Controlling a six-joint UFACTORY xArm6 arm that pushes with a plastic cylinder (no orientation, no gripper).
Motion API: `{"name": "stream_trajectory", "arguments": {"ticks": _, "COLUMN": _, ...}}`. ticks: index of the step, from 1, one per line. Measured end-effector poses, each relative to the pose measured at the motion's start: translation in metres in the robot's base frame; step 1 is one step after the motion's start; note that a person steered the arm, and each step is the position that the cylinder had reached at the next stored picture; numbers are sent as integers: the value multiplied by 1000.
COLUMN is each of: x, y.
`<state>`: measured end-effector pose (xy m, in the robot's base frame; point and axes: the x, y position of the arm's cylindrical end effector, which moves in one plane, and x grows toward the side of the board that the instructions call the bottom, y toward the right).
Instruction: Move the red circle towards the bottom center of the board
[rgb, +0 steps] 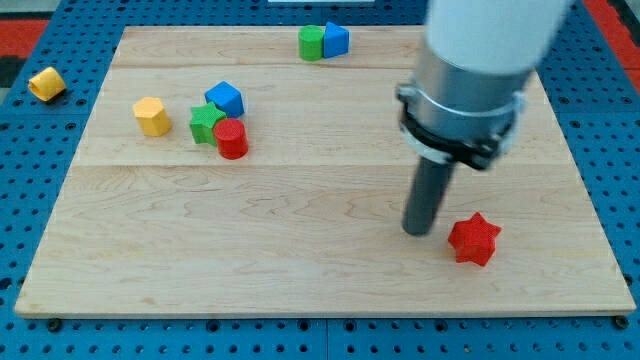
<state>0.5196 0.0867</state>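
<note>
Near the table's bottom edge, right of center: red star, just beside my tip. No gripper here, only the rod, so nothing to spread or pinch. Farther up, toward the left edge: red circle, touching green star, blue cube behind. Risk: my tip is well apart from the circle; a sloppy approach drags the green star along or nudges the red star.

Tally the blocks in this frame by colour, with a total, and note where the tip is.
Red: 2, red circle, red star
Green: 2
Blue: 2
Yellow: 2
Total: 8
My tip is just left of the red star.
</note>
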Motion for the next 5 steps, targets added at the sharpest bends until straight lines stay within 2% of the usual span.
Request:
{"name": "stream_trajectory", "arguments": {"ticks": 1, "x": -54, "y": -4}}
{"name": "stream_trajectory", "arguments": {"ticks": 2, "x": -74, "y": -11}}
{"name": "stream_trajectory", "arguments": {"ticks": 3, "x": -82, "y": -66}}
{"name": "stream_trajectory", "arguments": {"ticks": 4, "x": -131, "y": -93}}
{"name": "stream_trajectory", "arguments": {"ticks": 5, "x": -153, "y": -139}}
